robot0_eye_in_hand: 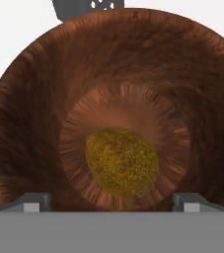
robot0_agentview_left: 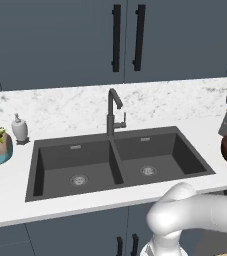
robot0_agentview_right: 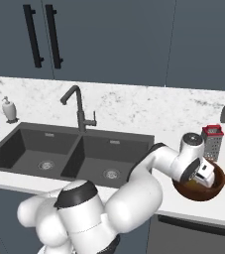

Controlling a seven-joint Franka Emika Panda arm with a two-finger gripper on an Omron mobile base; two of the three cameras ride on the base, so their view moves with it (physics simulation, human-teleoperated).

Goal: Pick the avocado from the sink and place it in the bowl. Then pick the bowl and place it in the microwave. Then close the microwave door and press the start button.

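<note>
One avocado [robot0_eye_in_hand: 122, 168] lies directly below our spread, empty gripper [robot0_eye_in_hand: 111, 201], resting on the bowl [robot0_eye_in_hand: 29, 123] floor; we next need its rim.

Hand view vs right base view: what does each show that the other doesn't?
Hand view alone: the small olive-green avocado lying on the floor of the bowl, between the open pincer tips. Right base view alone: the dark grey double-basin sink, its tall dark faucet, the white soap dispenser. Both: the round reddish-brown wooden bowl and the metal grater behind it.
</note>
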